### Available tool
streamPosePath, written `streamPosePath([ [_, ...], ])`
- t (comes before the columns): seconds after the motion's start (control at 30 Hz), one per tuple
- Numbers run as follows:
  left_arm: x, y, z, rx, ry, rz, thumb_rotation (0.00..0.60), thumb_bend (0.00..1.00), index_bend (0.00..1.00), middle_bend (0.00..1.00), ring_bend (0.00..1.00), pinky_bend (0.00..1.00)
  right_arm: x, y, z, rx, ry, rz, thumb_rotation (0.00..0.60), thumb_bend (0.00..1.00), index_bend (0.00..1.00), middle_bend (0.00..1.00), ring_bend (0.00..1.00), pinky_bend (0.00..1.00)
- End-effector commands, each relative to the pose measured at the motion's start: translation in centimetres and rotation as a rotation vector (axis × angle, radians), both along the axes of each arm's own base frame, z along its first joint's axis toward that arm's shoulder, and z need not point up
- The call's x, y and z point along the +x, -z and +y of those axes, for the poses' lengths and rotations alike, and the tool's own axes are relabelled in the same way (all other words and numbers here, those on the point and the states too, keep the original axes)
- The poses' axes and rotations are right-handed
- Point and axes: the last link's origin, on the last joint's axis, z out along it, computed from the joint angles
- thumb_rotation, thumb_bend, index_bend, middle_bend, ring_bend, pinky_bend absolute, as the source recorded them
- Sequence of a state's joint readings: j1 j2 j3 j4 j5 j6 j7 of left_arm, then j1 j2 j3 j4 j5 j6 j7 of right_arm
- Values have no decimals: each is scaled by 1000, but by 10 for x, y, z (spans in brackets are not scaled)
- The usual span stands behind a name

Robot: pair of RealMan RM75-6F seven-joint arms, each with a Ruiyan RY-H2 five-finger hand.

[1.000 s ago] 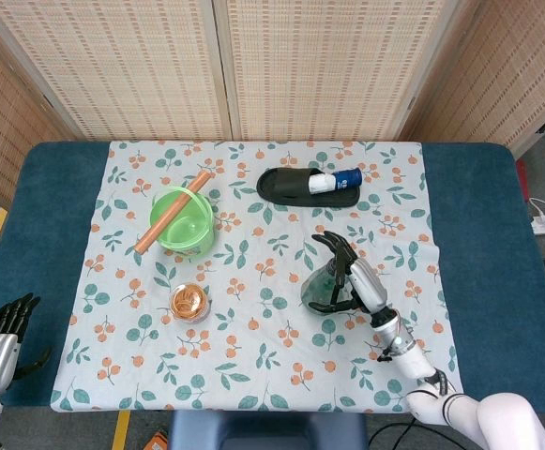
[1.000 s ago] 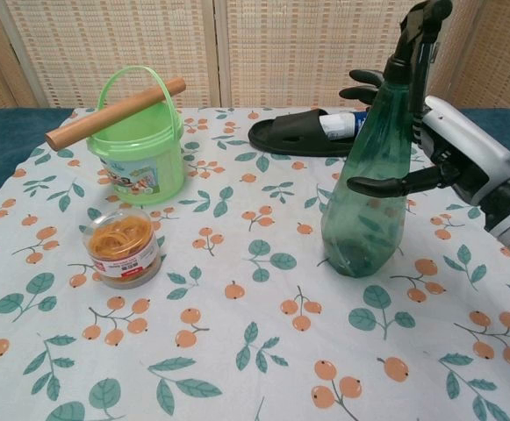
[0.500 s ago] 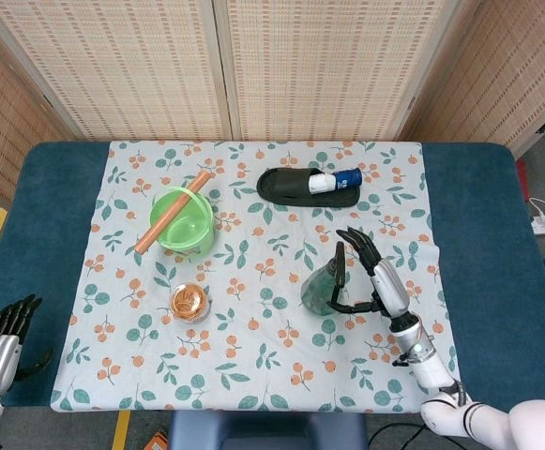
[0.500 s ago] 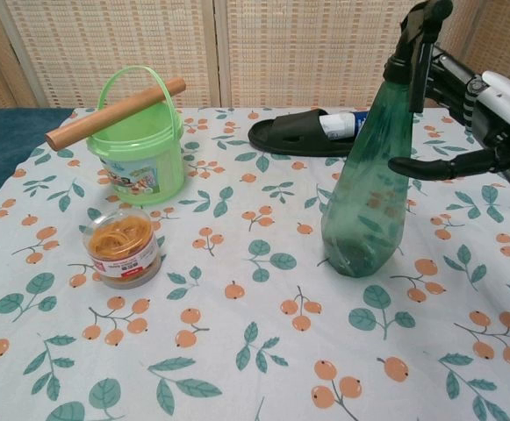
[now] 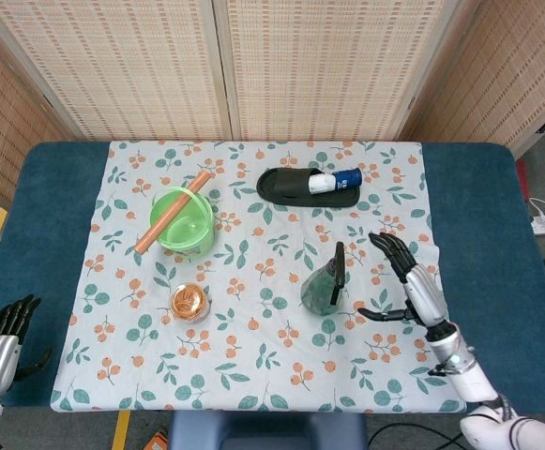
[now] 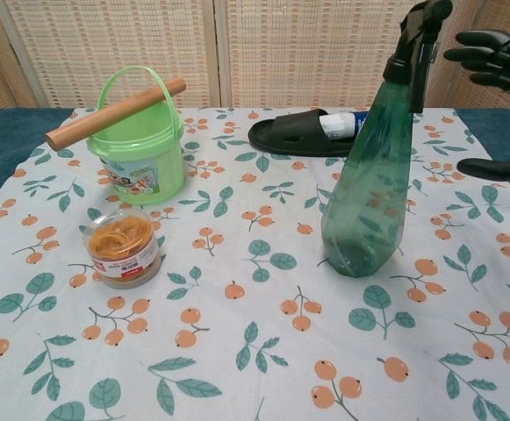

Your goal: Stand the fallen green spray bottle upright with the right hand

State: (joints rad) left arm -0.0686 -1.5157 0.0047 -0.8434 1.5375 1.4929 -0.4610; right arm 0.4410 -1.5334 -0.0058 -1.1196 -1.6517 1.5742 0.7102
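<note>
On floral tablecloth (image 5: 253, 319) — perhaps cotton — upright bottle (image 5: 326, 281).

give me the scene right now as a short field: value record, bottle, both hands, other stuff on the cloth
spray bottle: green spray bottle stands upright on the floral cloth, free of any hand
right hand: right hand open beside the bottle, fingers spread, not touching it
left hand: left hand off the cloth at the table's near left corner, holding nothing
bucket: green bucket with a wooden rolling pin lying across its rim
jar: jar of rubber bands in front of the bucket
slipper: black slipper with a small tube resting in it
task state: looks done
</note>
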Motion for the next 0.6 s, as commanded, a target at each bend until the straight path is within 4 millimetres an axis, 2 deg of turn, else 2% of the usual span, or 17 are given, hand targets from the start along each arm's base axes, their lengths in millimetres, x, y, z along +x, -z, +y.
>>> streamPosePath([
  [0.03, 0, 0, 0, -2, -2, -1, 600, 290, 0, 0, 0, 0, -23, -54, 26, 19, 64, 257, 600, 0, 0, 33, 0, 0],
  [0.1, 0, 0, 0, -2, -4, -2, 600, 291, 0, 0, 0, 0, -34, -78, 30, -9, 122, 413, 600, 5, 0, 33, 0, 0],
  [0.13, 0, 0, 0, -2, -4, -2, 600, 291, 0, 0, 0, 0, -40, -86, 30, -36, 151, 492, 600, 45, 0, 33, 0, 0],
  [0.23, 1, 0, 1, 2, -2, -1, 600, 291, 0, 0, 0, 0, -61, -104, 26, -146, 281, 747, 600, 265, 0, 25, 0, 0],
  [0.3, 2, 1, 2, 3, 3, -4, 600, 291, 0, 0, 0, 0, -70, -104, 24, -155, 340, 819, 600, 322, 0, 9, 0, 0],
  [0.6, 4, 3, 7, -8, 11, -5, 600, 292, 0, 0, 0, 0, -110, -94, 15, -206, 483, 1021, 600, 323, 0, 0, 0, 0],
])
